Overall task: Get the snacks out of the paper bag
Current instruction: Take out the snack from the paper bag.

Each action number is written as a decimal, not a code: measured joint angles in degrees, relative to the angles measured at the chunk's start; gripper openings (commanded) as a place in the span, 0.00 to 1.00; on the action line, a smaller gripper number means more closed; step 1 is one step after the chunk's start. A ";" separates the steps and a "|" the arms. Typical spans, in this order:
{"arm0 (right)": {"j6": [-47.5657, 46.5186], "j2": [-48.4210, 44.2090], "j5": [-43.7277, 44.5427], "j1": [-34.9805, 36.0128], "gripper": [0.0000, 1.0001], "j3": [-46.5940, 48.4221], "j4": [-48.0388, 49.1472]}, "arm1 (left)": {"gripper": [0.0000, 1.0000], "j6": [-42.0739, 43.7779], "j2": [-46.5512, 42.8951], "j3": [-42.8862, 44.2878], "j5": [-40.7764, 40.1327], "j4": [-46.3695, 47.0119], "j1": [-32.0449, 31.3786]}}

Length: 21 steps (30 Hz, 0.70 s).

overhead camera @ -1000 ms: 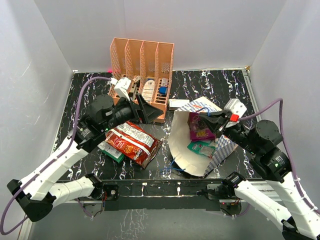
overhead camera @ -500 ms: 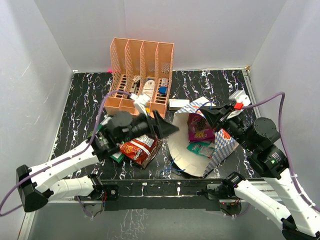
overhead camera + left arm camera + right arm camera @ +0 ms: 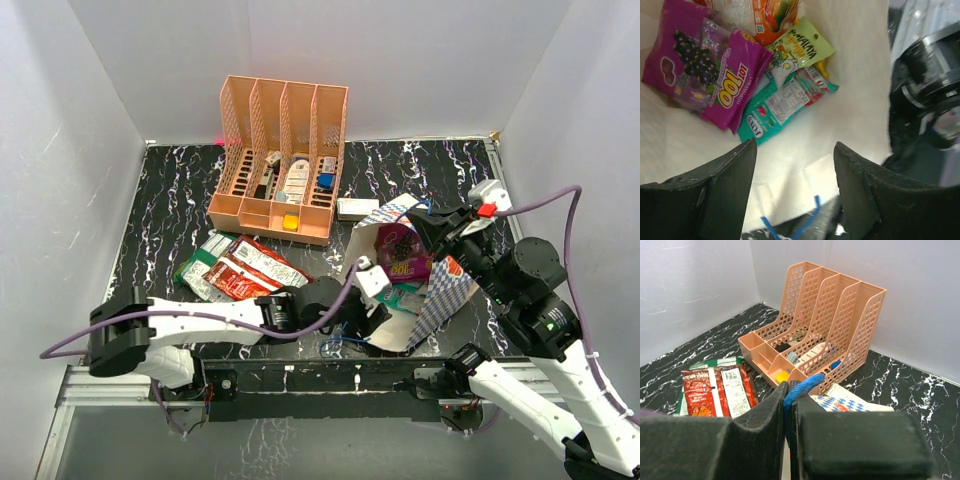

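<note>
1. The bag [image 3: 445,295] lies on its side at the right of the table [image 3: 170,200], its mouth toward the left arm and its cream inside showing.
2. The right gripper [image 3: 789,389] is pressed together on the blue handle [image 3: 805,383], holding the upper rim up so the mouth gapes.
3. The left gripper [image 3: 794,155] sits at the mouth with its fingers spread wide and nothing between them, pointing in at the snacks.
4. Four snacks lie in the bag:
   - a purple packet [image 3: 705,75];
   - a teal packet [image 3: 785,102] touching the purple one;
   - a light green packet [image 3: 800,50] behind the teal one;
   - an orange packet [image 3: 770,12] deepest in.
5. Red packets [image 3: 250,275] lie out on the table, left of the bag.
6. The packets look light, glossy and crinkly, so they are likely slippery and quick to slide off a loose pinch. Their contents may crush.
7. The best hold is probably a flat sealed edge or corner, not the puffed middle. The teal packet is nearest the fingers, and its near end lies free on bare paper.
8. The bag is thin and floppy. A finger pushed low could snag the paper along with a packet, and a hard pull could tear it at the handle.
</note>
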 measured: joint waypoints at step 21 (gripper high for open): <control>0.02 -2.08 1.01 0.00 0.07 1.40 -2.86 | 0.62 32.09 35.45 12.28 -0.11 21.59 6.05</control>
